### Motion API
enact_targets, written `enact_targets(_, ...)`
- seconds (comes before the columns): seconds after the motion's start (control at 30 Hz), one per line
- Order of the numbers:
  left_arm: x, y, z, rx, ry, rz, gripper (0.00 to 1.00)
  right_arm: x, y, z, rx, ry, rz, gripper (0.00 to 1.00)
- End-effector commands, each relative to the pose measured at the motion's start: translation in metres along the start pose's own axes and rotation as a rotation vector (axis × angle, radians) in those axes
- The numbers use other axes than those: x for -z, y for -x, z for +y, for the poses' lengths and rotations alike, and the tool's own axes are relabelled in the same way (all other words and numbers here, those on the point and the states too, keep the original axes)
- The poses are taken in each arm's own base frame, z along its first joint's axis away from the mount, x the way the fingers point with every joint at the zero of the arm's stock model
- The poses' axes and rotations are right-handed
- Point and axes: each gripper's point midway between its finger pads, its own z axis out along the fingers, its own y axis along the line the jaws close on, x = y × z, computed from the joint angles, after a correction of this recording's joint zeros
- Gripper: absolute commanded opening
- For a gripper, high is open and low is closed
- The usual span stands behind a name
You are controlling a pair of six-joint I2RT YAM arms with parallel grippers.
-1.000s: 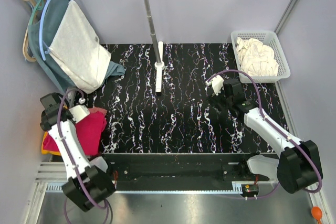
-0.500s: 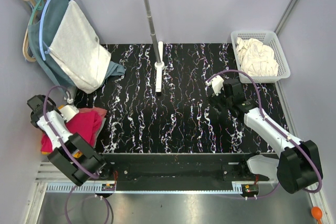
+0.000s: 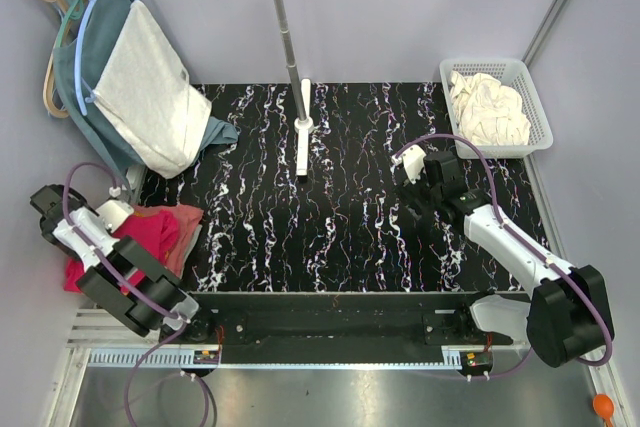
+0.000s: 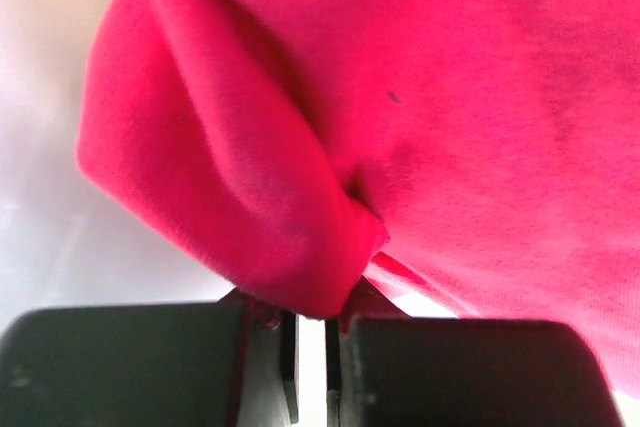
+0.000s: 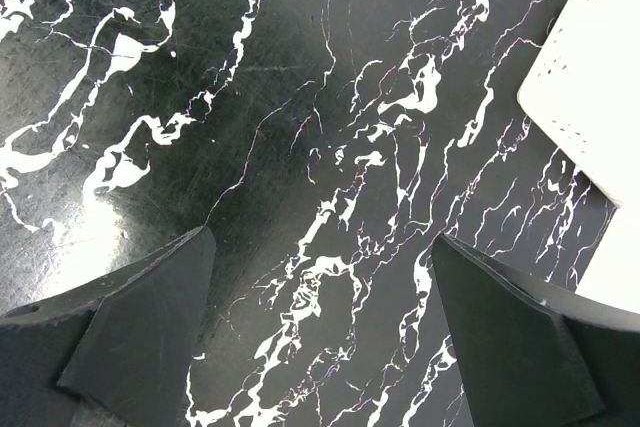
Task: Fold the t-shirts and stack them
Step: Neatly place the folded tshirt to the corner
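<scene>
Two tools. Left tool [image 4: 312, 332]: closed tight on a fold of crimson-pink t-shirt [image 4: 420, 97], bunched directly ahead of the fingertips. Right tool [image 5: 321, 237]: spread wide, gripping nothing, above bench [image 5: 300, 97]. Cream-white t-shirt [image 3: 488, 107] in basket [image 3: 541, 112], beyond right tool.

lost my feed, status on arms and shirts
Left gripper shut on crimson-pink shirt, at left edge. Right gripper open, empty, above table. Rack pole stands rear-centre.
</scene>
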Motion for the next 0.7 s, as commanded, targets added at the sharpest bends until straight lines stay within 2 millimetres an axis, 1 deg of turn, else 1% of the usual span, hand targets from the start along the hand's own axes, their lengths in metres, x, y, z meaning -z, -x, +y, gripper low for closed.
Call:
enact_targets(0.0,0.007,-0.003,0.052,0.034,0.139,-0.007,0.0,0.001,0.012,-0.002,-0.017,0.0,-0.031,1.0)
enact_targets(0.13,-0.002,-0.004,0.044,0.027,0.106,0.004,0.0,0.002,0.011,-0.001,-0.019,0.001,-0.029,1.0)
enact_targets(0.2,-0.003,-0.001,0.04,0.032,0.103,-0.013,0.0,0.002,0.011,-0.001,-0.019,0.001,-0.029,1.0)
enact_targets(0.23,-0.003,0.0,0.039,0.033,0.105,-0.022,0.02,0.002,0.011,-0.001,-0.018,0.002,-0.03,1.0)
enact_targets(0.27,0.0,0.004,0.036,0.035,0.11,-0.047,0.13,0.001,0.011,-0.001,-0.017,0.001,-0.029,1.0)
enact_targets(0.3,0.002,0.006,0.034,0.036,0.114,-0.06,0.32,0.001,0.011,-0.001,-0.017,0.004,-0.027,1.0)
enact_targets(0.37,0.008,0.012,0.03,0.033,0.124,-0.097,0.4,0.002,0.013,-0.002,-0.017,0.003,-0.029,1.0)
enact_targets(0.4,0.011,0.015,0.029,0.035,0.128,-0.117,0.51,0.002,0.015,-0.002,-0.017,0.002,-0.033,1.0)
enact_targets(0.43,0.013,0.018,0.027,0.04,0.127,-0.137,0.72,0.003,0.016,-0.003,-0.016,0.0,-0.034,1.0)
enact_targets(0.5,0.025,0.028,0.023,0.063,0.134,-0.201,0.92,0.004,0.02,-0.005,-0.016,-0.003,-0.04,1.0)
enact_targets(0.53,0.029,0.032,0.018,0.073,0.12,-0.225,0.99,0.005,0.023,-0.006,-0.018,-0.004,-0.042,1.0)
enact_targets(0.57,0.039,0.041,0.017,0.088,0.132,-0.278,0.99,0.006,0.023,-0.007,-0.021,-0.002,-0.038,1.0)
enact_targets(0.6,0.044,0.045,0.015,0.099,0.131,-0.303,0.99,0.008,0.03,-0.009,-0.026,-0.005,-0.048,1.0)
enact_targets(0.63,0.05,0.051,0.007,0.105,0.11,-0.331,0.99,0.008,0.031,-0.011,-0.031,-0.007,-0.046,1.0)
enact_targets(0.67,0.062,0.062,0.005,0.123,0.123,-0.4,0.99,0.009,0.033,-0.011,-0.049,-0.004,-0.041,1.0)
